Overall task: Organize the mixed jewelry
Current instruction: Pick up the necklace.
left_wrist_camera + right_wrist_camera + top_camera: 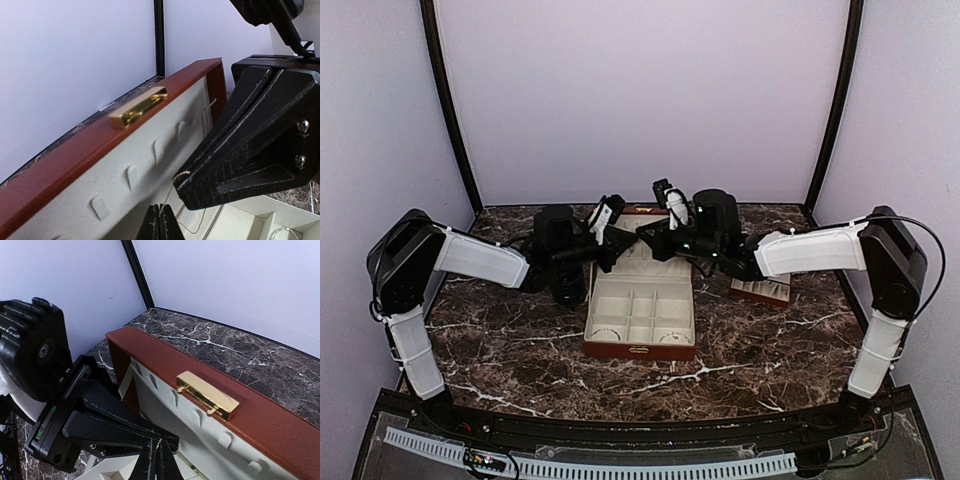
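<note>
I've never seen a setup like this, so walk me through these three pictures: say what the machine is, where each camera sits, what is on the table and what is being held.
This is a robot with two arms, the left arm and the right arm, bolted at the near edge of a marble-patterned table. The wide picture comes from a fixed camera above and behind them. The other two come from a camera on each wrist. On the table stand an open red-brown jewelry box, its lid upright, and a cream tray. The left gripper and the right gripper meet in front of the lid. Both are shut, seemingly pinching one thin chain between them.
</note>
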Available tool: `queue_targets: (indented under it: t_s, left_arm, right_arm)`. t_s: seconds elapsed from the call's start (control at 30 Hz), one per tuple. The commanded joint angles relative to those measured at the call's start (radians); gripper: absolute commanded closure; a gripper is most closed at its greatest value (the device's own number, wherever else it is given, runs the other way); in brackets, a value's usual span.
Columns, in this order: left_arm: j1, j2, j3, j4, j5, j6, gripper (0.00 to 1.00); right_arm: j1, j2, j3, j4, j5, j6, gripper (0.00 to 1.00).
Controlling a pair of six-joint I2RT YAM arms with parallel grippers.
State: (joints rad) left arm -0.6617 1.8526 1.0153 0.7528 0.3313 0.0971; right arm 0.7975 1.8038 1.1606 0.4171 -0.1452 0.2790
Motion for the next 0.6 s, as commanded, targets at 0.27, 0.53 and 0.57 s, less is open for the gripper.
queue_targets:
  t_s: [0.27,0.53,0.57]
  left_arm:
    - [-0.005,-0.102,0.023,-0.182,-0.168,-0.092,1.00]
    - [-0.004,-0.103,0.098,-0.295,-0.184,-0.135,1.00]
    - [-0.004,-0.099,0.110,-0.307,-0.184,-0.137,1.00]
  right_arm:
    - [0.026,0.084,0.048,0.073,0.160,0.061,1.00]
    - [0.025,0.082,0.087,0.023,0.234,0.066,1.00]
    - [0.025,0.082,0.097,0.014,0.243,0.065,1.00]
